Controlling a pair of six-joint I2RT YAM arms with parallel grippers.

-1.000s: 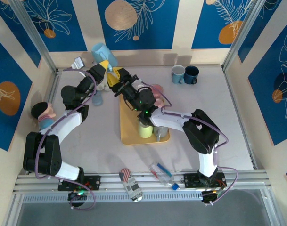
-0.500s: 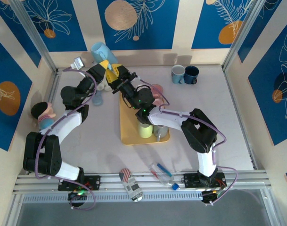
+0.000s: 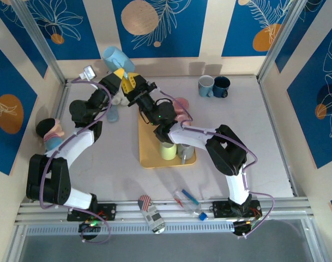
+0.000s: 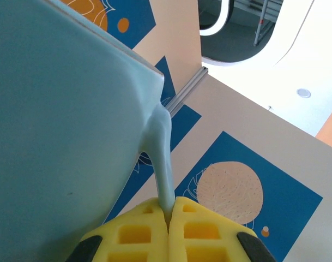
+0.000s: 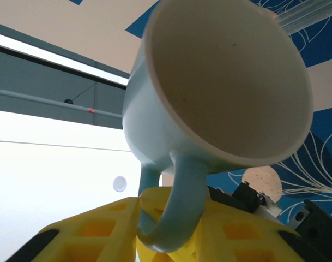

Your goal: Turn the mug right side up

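The light blue mug (image 3: 112,57) hangs tilted in the air near the back wall. My left gripper (image 3: 121,75) is shut on the mug's handle (image 4: 161,164); the handle's thin edge is pinched between the yellow fingers, and the mug body (image 4: 56,136) rises at the left. My right gripper (image 3: 132,86) sits just beside the left one. In the right wrist view the mug (image 5: 225,93) shows its open mouth, and the handle loop (image 5: 179,215) drops between the right fingers (image 5: 89,237), which are still closing on it.
A wooden tray (image 3: 149,155) lies mid-table with a pale green cup (image 3: 168,151) on it. A pink cup (image 3: 181,103) stands on the tray, at its back. Two mugs (image 3: 213,86) stand at the back right. A doll (image 3: 50,132) is at left, a can (image 3: 151,214) at the front edge.
My right gripper has moved up and left to the mug and narrowed its jaws round the handle. The left gripper has lifted the mug slightly toward the back left.
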